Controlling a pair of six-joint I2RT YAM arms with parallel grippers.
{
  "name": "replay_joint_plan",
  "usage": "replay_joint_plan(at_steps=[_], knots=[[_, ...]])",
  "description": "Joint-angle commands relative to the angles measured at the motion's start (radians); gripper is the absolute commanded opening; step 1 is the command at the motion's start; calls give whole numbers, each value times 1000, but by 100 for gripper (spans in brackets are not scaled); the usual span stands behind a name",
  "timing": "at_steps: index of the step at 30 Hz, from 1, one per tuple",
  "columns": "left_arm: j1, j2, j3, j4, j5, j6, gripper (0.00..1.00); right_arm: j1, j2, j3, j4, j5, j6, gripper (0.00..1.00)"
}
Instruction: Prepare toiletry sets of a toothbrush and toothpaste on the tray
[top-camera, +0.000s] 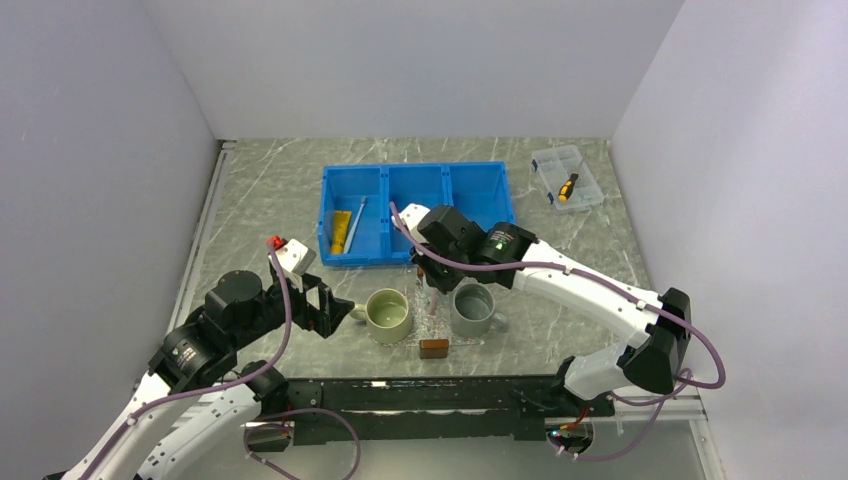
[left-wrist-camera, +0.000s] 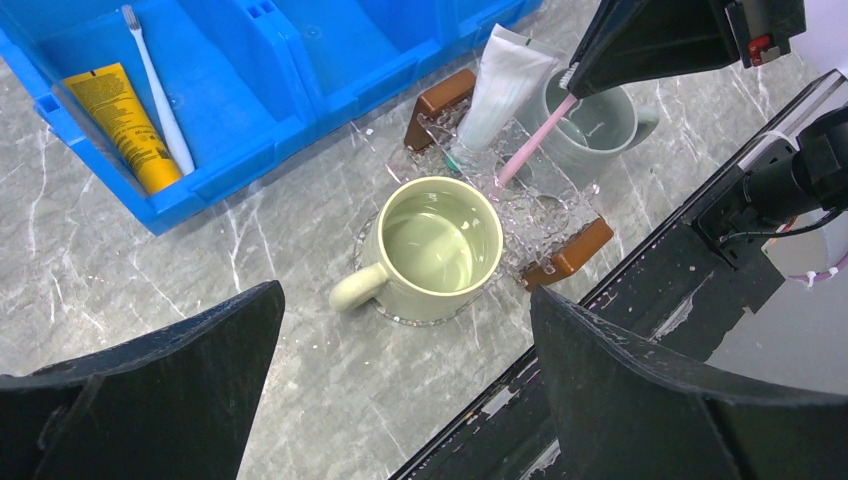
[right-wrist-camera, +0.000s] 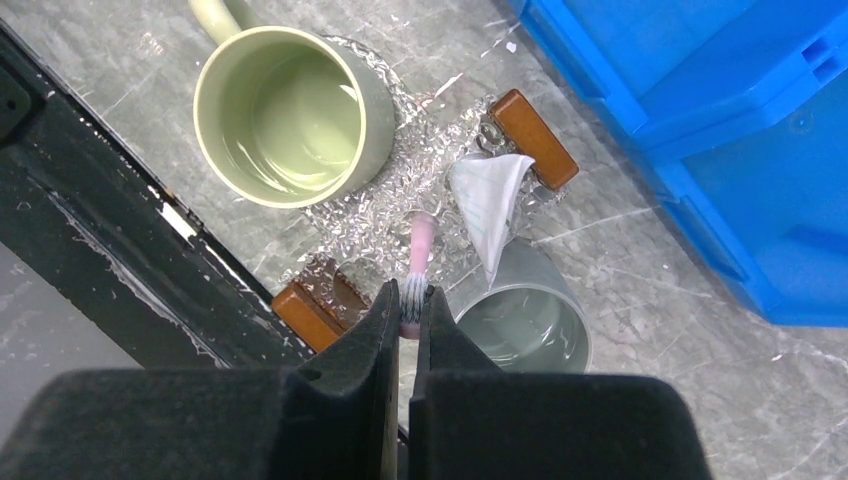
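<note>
Two items occupy the tray (left-wrist-camera: 568, 252) at frame centre: the white toothpaste (left-wrist-camera: 500, 85), standing on end, and a tilted pink toothbrush (left-wrist-camera: 530, 145). The right gripper (right-wrist-camera: 410, 295) is clamped on the brush's bristle head. The left gripper (left-wrist-camera: 405, 320) hangs spread wide, lower left. Print on the yellow tube (left-wrist-camera: 122, 125), upper left, is illegible.

A green mug (right-wrist-camera: 372, 100) sits left of the right gripper (right-wrist-camera: 408, 300), a grey mug (right-wrist-camera: 545, 275) just right; beyond, a blue bin (right-wrist-camera: 700, 120) holds a yellow tube (left-wrist-camera: 120, 125); a clear box (top-camera: 567, 178) lies farther right.
</note>
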Motion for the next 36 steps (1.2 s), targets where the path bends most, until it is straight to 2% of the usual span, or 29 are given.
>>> replay_joint_plan(at_steps=[1, 11, 32, 36], knots=[[-2, -4, 0, 20, -12, -18, 99, 6, -14, -16, 24, -20, 18, 0], [-2, 2, 1, 21, -9, -16, 100, 11, 9, -4, 38, -22, 23, 0], [-1, -4, 0, 20, -8, -15, 99, 22, 91, 74, 59, 7, 23, 17], [-2, -4, 0, 22, -7, -15, 99, 20, 96, 82, 62, 27, 26, 25]])
